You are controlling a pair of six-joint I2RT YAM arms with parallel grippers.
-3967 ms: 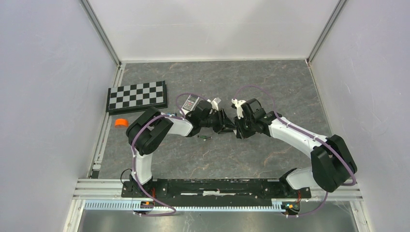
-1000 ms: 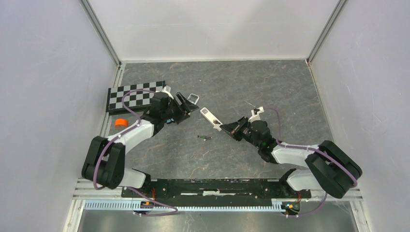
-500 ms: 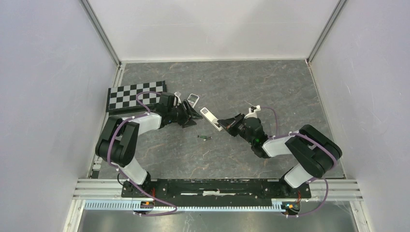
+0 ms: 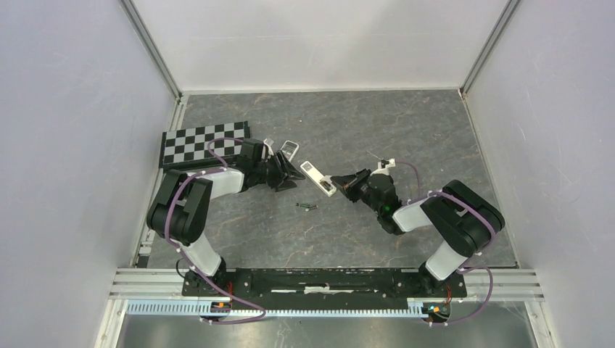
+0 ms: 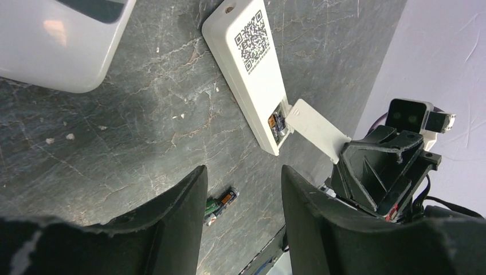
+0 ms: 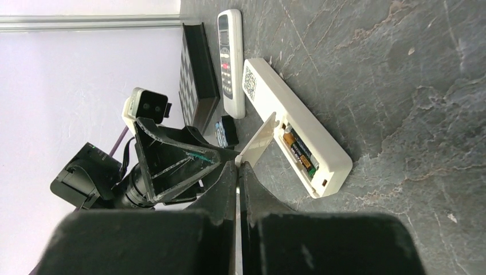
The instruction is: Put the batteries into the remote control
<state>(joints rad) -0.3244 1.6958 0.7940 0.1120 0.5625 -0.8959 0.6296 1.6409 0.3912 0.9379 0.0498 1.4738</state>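
Observation:
The white remote control (image 4: 317,177) lies face down mid-table, its back with a QR code (image 5: 246,63) up. Its compartment is uncovered and batteries (image 6: 299,150) sit inside it. The thin white battery cover (image 5: 318,129) sticks out from the compartment's end, and my right gripper (image 6: 238,163) is shut on its free edge. Two loose batteries (image 5: 220,203) lie together on the table, nearer the arm bases than the remote (image 4: 307,206). My left gripper (image 5: 243,172) hovers just left of the remote, open, with nothing between its fingers.
A second remote (image 4: 290,148) with buttons lies just behind the white one, close to my left gripper. A checkerboard (image 4: 207,141) lies flat at the far left. White walls enclose the grey stone-patterned table (image 4: 406,130).
My left gripper has swung right and nearer to the white remote, and its jaws have widened. The right arm's elbow has shifted left while its gripper keeps hold of the cover.

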